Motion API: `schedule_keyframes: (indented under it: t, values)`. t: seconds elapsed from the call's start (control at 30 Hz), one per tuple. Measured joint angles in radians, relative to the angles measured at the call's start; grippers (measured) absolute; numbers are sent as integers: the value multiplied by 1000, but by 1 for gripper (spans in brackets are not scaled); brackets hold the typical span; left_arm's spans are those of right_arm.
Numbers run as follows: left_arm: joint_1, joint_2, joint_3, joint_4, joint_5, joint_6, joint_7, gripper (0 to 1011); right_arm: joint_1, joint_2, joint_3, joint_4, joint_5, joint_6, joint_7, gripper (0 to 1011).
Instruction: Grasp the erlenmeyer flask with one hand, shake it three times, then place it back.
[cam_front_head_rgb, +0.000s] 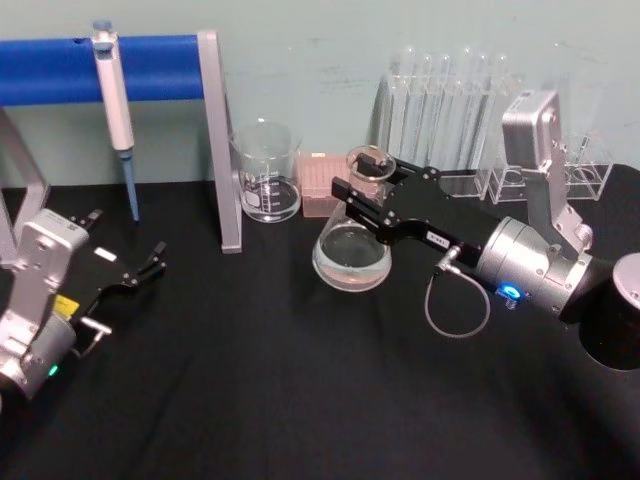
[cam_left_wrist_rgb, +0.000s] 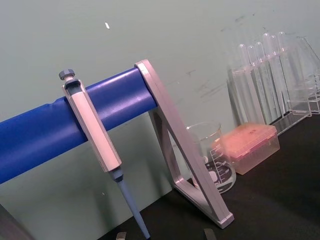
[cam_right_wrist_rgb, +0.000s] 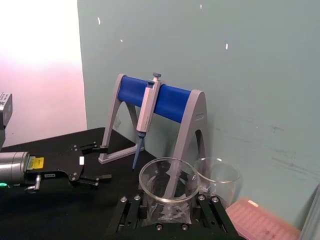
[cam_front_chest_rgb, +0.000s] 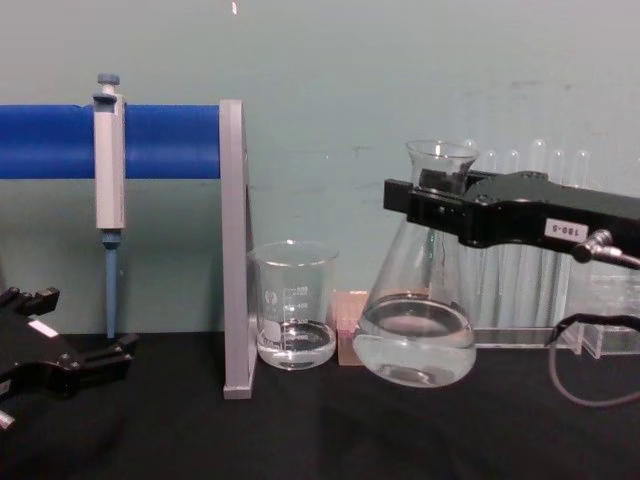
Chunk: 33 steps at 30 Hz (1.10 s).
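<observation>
1. Erlenmeyer flask (cam_front_head_rgb: 352, 258): centre of head view, right of centre in chest view, clear liquid pooled in the wide base.
2. Tilted, neck leaning toward frame right in chest view. Base is well clear of the black table (cam_front_head_rgb: 300, 380).
3. Right gripper (cam_front_head_rgb: 362, 195): in from right edge of head view, fingers clamped on the flask neck just under the flared rim.
4. Left gripper (cam_right_wrist_rgb: 105, 162): lower left of head view, low over the table, fingers apart, nothing between them, well apart from the flask.
5. Beaker (cam_front_head_rgb: 267, 185): left of the flask and farther back, upright, a little liquid inside, not touching.
6. Pink box (cam_front_head_rgb: 322, 185): behind, between beaker and flask.
7. Test tubes (cam_front_head_rgb: 450, 100): upper right, in a clear rack behind the right gripper.
8. Pipette (cam_front_head_rgb: 113, 110): upper left, hanging on the blue stand (cam_front_head_rgb: 160, 65).
</observation>
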Motion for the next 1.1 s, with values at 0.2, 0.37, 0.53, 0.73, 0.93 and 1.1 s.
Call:
schedule_keyframes:
  t: [0.2,0.37,0.53,0.73,0.93,1.1]
  values:
    - [0,0,0,0,0,0,0,1001,0,-1,0,0,1,0,0,449]
    - [0,0,0,0,0,0,0,1001,0,-1,-1,0,3,0,1,449]
    - [0,0,0,0,0,0,0,1001,0,-1,-1,-1,4,0,0,449]
    - [0,0,0,0,0,0,0,1001,-3,-1,0,-3,6,0,-1,449]
    - [0,0,0,0,0,0,0,1001,-6,0,1,-6,7,-1,-1,449]
    - [0,0,0,0,0,0,0,1001,-7,0,1,-7,7,-1,-2,449]
